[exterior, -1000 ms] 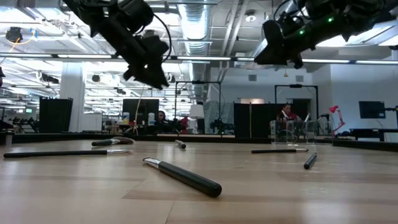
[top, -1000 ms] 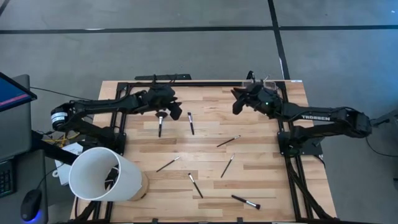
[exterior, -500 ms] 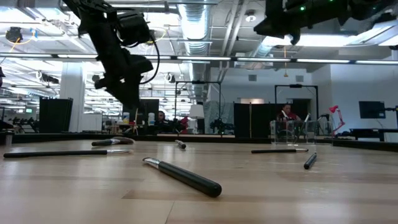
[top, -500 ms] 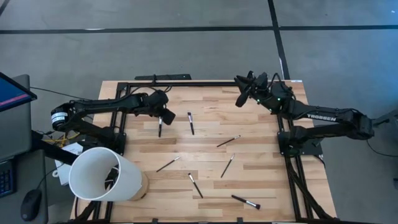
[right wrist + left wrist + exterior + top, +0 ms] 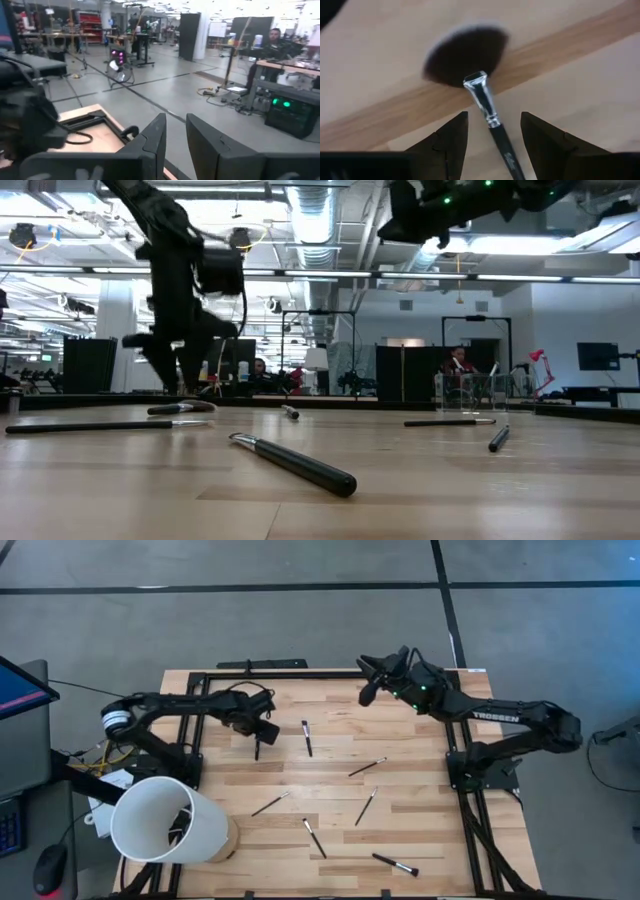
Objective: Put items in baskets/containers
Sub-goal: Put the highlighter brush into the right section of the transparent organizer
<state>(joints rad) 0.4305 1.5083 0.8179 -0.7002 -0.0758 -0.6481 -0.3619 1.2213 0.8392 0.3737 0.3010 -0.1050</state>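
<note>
You have most of the job ahead; seven brushes lie loose on the table (image 5: 420, 755), and the clear holder (image 5: 465, 392) stands at its far right corner. Your left pincer (image 5: 490, 145), jaws wide, straddles the fan brush (image 5: 480, 85) at far left; its handle runs toward you, head pointing away. Your right pincer (image 5: 366, 692), narrow and empty, hangs high.

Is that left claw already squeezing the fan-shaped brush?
No: in the left wrist view the left gripper stands open, its fingers on either side of the fan brush handle without touching it.
</note>
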